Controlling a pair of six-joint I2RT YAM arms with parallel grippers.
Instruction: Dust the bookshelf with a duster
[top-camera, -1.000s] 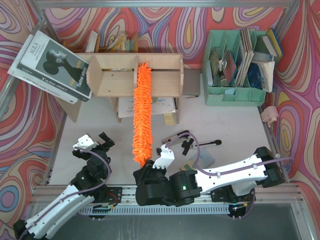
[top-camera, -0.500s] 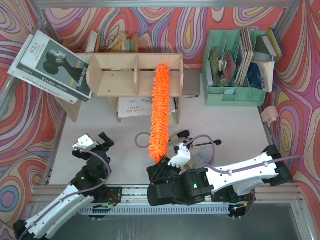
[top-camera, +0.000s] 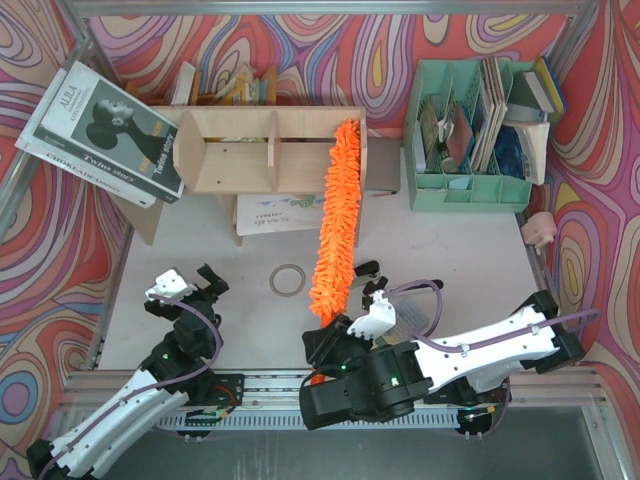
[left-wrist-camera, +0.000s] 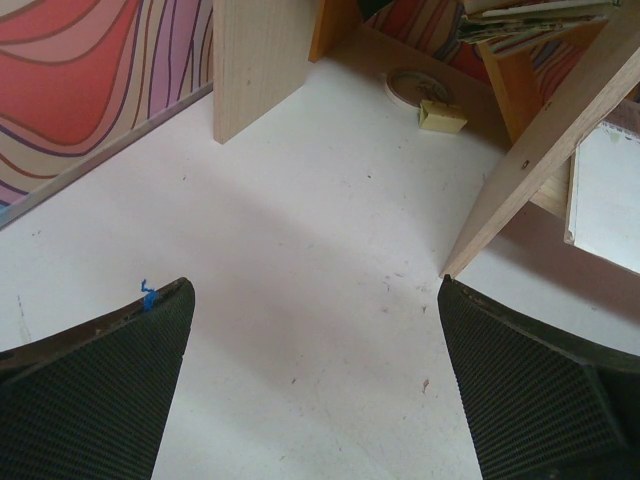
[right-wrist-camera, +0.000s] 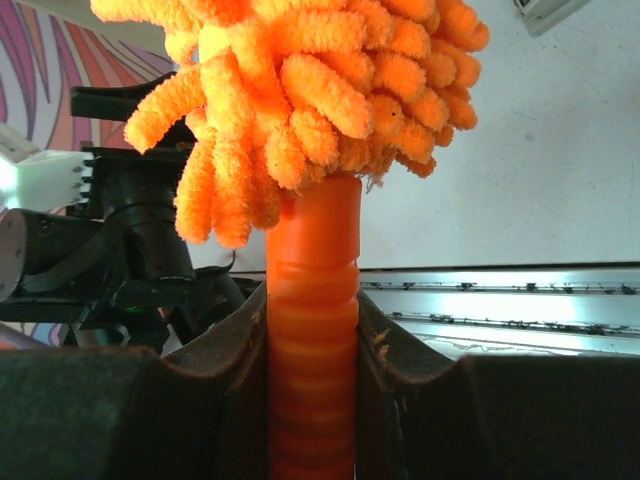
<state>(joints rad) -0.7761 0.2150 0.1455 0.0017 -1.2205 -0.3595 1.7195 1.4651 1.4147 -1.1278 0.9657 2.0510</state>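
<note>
The light plywood bookshelf (top-camera: 230, 150) stands at the back, left of centre. The orange fluffy duster (top-camera: 335, 220) reaches from my right gripper (top-camera: 328, 345) up to the shelf's right compartment, with its tip against the right side panel. In the right wrist view the right gripper (right-wrist-camera: 312, 400) is shut on the duster's ribbed orange handle (right-wrist-camera: 312, 320), below the shaggy head (right-wrist-camera: 300, 90). My left gripper (top-camera: 195, 282) hangs still in the air at the front left. It is open and empty (left-wrist-camera: 315, 380) over bare white table, facing wooden panels (left-wrist-camera: 255, 50).
A mint-green file organizer (top-camera: 475, 130) full of books stands at the back right. A large book (top-camera: 105, 125) leans left of the shelf. A thin ring (top-camera: 287, 279) lies on the table beside the duster. A spiral notebook (top-camera: 280, 212) lies under the shelf. A pink object (top-camera: 538, 230) sits right.
The duster has swept right along the shelf, from the central divider to the right side panel, and the right arm moved with it. The ring came into view. The left arm stayed still.
</note>
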